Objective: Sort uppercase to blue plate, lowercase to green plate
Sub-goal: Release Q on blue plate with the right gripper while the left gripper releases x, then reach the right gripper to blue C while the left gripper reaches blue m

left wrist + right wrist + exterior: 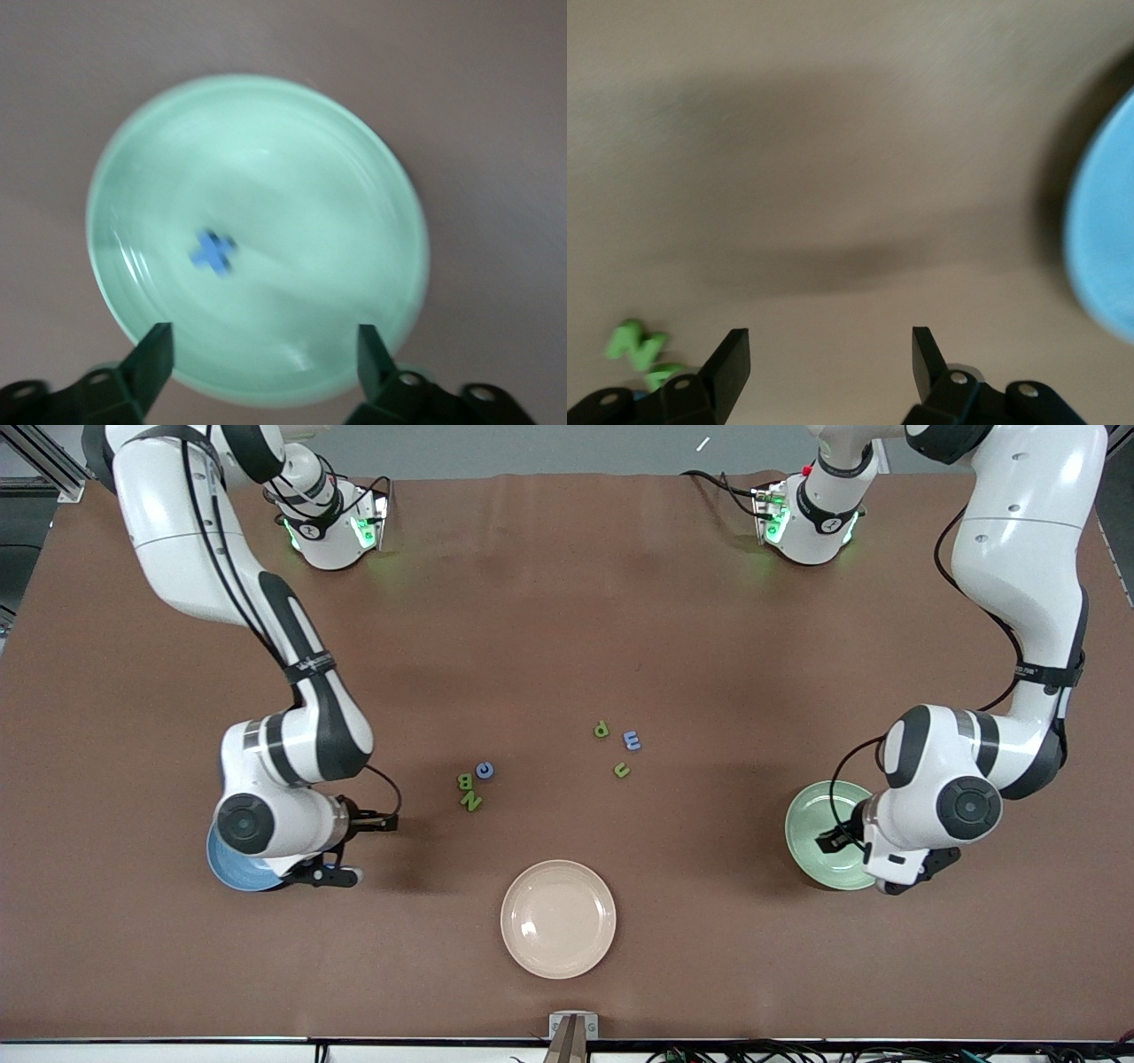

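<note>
I have the right gripper [830,359] hanging with its jaws wide and empty just past the rim of the blue plate [232,868], over bare table on the side toward the middle; the arm hides most of that plate, so I cannot tell what lies in it. Moving along the table, the capitals wait in a tight cluster: blue C [485,770], green B [463,781] and green N [472,802], the B and N almost touching. For the next pick I would come straight down on the C, the loosest one, jaws set across it so I don't nudge its neighbours. The cream plate [558,918] sits nearer the front camera, unused. Then the lowercase group: green p [601,729], the blue E-shaped letter [632,740] and green u [622,770], well apart. At the left arm's end, my left gripper [264,356] hovers spread wide and empty over the green plate [354,159], the blue x [213,251] lying in it.
</note>
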Motion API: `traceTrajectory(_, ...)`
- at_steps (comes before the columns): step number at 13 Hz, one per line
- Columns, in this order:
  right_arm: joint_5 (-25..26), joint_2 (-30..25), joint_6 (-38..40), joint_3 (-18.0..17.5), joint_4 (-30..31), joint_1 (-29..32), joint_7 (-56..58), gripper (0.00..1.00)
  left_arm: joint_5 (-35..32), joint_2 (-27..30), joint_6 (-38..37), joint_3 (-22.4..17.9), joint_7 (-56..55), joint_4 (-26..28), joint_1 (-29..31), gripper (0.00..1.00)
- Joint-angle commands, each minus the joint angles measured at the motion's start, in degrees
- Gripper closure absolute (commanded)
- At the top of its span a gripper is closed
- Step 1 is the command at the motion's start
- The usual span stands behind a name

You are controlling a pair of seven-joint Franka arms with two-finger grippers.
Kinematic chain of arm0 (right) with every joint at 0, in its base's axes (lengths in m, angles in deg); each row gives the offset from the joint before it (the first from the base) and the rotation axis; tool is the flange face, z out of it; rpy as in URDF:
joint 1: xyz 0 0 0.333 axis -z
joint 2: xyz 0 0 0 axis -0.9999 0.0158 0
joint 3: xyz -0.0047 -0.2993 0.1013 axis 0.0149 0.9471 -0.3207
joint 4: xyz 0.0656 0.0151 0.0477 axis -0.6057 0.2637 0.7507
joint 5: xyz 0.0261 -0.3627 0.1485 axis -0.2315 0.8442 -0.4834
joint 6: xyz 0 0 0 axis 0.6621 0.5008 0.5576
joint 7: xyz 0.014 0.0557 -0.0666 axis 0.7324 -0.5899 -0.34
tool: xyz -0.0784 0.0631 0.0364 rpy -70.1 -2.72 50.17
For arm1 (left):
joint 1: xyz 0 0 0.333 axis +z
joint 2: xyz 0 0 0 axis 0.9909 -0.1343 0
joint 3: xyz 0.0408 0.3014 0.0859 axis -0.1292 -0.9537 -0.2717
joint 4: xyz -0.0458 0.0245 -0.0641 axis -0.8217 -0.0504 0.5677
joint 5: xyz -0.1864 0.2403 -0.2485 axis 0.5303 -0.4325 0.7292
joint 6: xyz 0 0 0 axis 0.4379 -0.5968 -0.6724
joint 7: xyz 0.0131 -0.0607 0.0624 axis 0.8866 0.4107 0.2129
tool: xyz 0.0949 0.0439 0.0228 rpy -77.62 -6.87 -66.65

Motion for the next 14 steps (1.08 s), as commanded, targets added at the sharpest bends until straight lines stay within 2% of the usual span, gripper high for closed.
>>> traceTrajectory(1,-1.3,-1.5,0.3,-1.1,1.7,-4.2,-10.7,0.18,-1.1,4.2,-5.0,5.9,-3.8,1.4,-0.8,0.0)
traceTrajectory(3,-1.3,-1.4,-0.4,-1.1,2.9,-8.1,-19.5,0.18,-1.2,4.2,-5.1,10.5,-7.9,2.3,-2.3,0.01)
traceTrajectory(6,-4.2,-1.6,-7.0,-1.1,8.4,-10.2,-24.7,0.18,-1.2,3.3,-2.5,10.7,-13.0,2.6,-9.1,0.05)
traceTrajectory(9,-5.7,-3.6,-14.9,-1.2,15.8,-12.0,-26.3,0.18,-1.3,2.4,6.6,10.4,-21.6,7.6,-14.5,0.06)
traceTrajectory(11,-6.2,-3.8,-15.8,-1.2,16.7,-12.2,-26.4,0.19,-1.5,1.4,13.0,10.5,-25.9,10.9,-15.4,0.08)
traceTrajectory(12,-8.3,-3.8,-16.8,-1.2,16.9,-12.3,-26.4,0.19,-1.4,1.1,15.0,10.5,-27.2,12.2,-17.3,0.1)
traceTrajectory(14,-9.1,-3.8,-17.0,-1.2,17.1,-12.6,-26.4,0.19,-1.4,0.9,14.9,10.3,-28.2,13.6,-19.1,0.15)
